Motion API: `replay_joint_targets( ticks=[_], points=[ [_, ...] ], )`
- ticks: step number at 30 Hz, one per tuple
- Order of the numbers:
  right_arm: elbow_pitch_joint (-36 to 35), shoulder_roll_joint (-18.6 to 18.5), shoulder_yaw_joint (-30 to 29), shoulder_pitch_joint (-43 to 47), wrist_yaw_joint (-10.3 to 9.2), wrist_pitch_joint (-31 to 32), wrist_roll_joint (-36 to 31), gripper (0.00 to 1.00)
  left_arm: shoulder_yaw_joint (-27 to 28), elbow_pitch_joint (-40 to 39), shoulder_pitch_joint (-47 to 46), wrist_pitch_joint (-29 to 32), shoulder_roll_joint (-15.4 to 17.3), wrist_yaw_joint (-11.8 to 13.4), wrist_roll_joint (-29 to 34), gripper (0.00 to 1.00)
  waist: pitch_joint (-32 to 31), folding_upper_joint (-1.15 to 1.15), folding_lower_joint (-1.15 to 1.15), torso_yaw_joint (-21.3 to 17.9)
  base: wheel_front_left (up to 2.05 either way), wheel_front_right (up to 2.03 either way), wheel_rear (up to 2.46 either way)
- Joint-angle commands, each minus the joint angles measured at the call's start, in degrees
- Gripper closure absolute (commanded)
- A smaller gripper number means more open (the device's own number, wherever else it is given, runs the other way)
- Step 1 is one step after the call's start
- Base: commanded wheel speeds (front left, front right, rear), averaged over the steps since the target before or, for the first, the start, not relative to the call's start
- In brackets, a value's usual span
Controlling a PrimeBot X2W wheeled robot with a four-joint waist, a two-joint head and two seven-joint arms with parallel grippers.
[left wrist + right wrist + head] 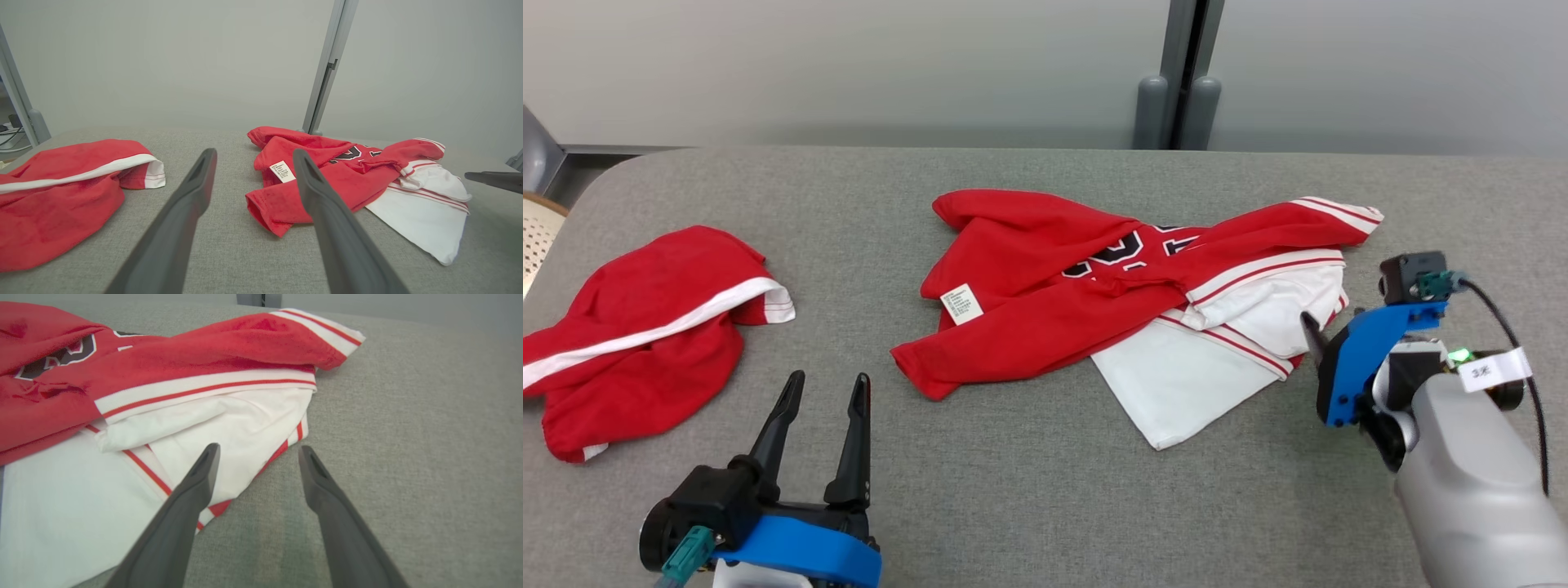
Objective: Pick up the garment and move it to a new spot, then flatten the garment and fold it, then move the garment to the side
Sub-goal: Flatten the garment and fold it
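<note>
1. A red cloth point(645, 327) with a white band lies crumpled on the left of the grey table point(1013, 490), well apart from the jersey. No writing shows on it.
2. The left gripper point(828, 377) sits near the table's front edge, between the cloth and the jersey. Its fingers are spread wide and hold nothing, and it touches neither garment.
3. The jersey point(1045, 327) lies rumpled at the middle of the table. Its red part is bunched to the left and back, and its white part with red stripes lies to the right and front.
4. A white care label point(961, 304) faces up on the jersey's red left side. It carries several lines of small print, too fine to read.
5. Black figures point(1123, 249) edged in white show on the red cloth. Folds hide part of them, so they cannot be read whole.
6. The right gripper point(258, 449) is at the jersey's right edge, with its jaws wide apart and empty. In the right wrist view one fingertip is over the striped white hem and the other over bare table. Whether either touches cannot be told.
7. A white tag point(1490, 371) on the right arm bears dark characters. The first looks like a 3 and the rest is unclear.
</note>
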Motion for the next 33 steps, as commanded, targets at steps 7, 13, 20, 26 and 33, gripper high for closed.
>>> replay_joint_targets(
  ticks=[7,13,20,26,33],
  points=[
    [-4.4,4.0,-1.8,5.6,0.01,3.1,-3.2,0.00,0.9,-1.2,1.4,-0.3,1.1,0.8,-0.5,0.00,-0.8,0.00,0.00,-2.6,0.00,0.00,0.00],
    [-5.3,5.4,-5.0,5.2,0.01,6.2,-2.8,0.00,0.3,-1.8,0.6,0.2,1.4,0.6,-0.3,0.00,0.1,0.00,0.00,-2.0,0.00,0.00,0.00],
    [-3.0,5.5,-3.5,2.7,0.02,6.2,1.5,0.00,-0.3,-2.1,-0.3,0.7,1.4,0.7,0.0,0.00,1.2,0.00,0.00,0.4,0.00,0.00,0.00],
    [-0.3,5.5,-5.0,1.5,0.02,4.9,-0.4,0.00,-0.6,-1.8,0.1,0.6,1.3,0.7,-0.2,0.00,1.1,0.00,0.00,1.6,0.00,0.00,0.00],
    [-1.0,5.5,-3.1,1.5,0.02,3.8,-11.2,0.00,-0.5,-2.1,0.5,0.5,1.6,0.9,-0.6,0.00,1.1,0.00,0.00,2.1,0.00,0.00,0.00]
  ],
)
